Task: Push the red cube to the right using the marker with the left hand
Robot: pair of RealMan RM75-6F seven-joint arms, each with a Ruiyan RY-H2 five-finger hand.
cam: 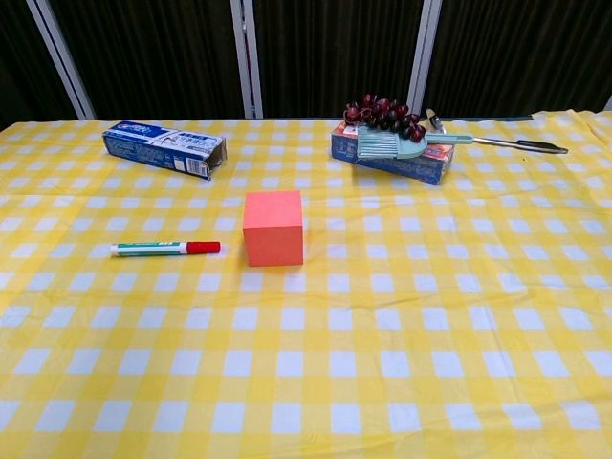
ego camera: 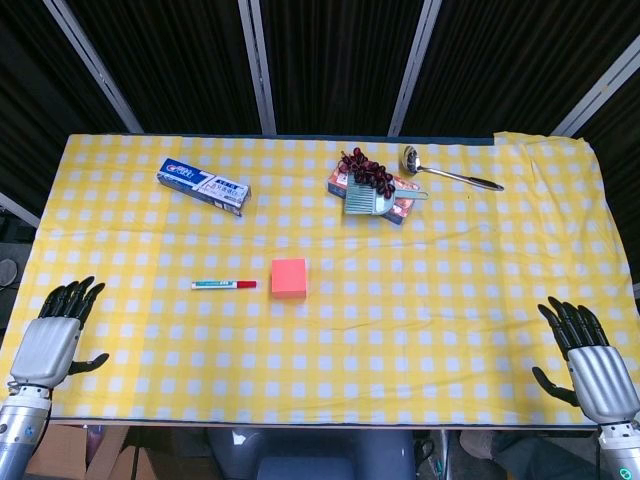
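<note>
Yellow-and-white checked cloth covers your counter (ego camera: 420, 330), and behind it stand dark panels split by pale metal uprights. Nothing of the task looks done yet, so far as these views show. The marker (ego camera: 224, 285) lies flat on the cloth, untouched, with its red cap pointing toward the red cube (ego camera: 289, 277) and a small gap between the two. The cube sits near the middle of the counter, just right of the marker.

Your left hand (ego camera: 52, 338) rests at the near left edge with its fingers spread and nothing in them, well apart from the marker. Your right hand (ego camera: 590, 362) sits at the near right edge, likewise spread and empty. Only the head view shows the hands; the chest view shows neither.

What is left, as I judge it, is everything: you reach in with the left hand, pick up the marker, set it against the cube's left face and push rightward.

Along the far side lie a blue toothpaste box (ego camera: 202, 186), and to its right a small box (cam: 392, 163) carrying a bunch of dark grapes (ego camera: 366, 172) and a pale green brush (cam: 387, 146). A metal ladle (ego camera: 448, 173) lies just beyond, near the far right. The cloth to the cube's right has room for the push.
</note>
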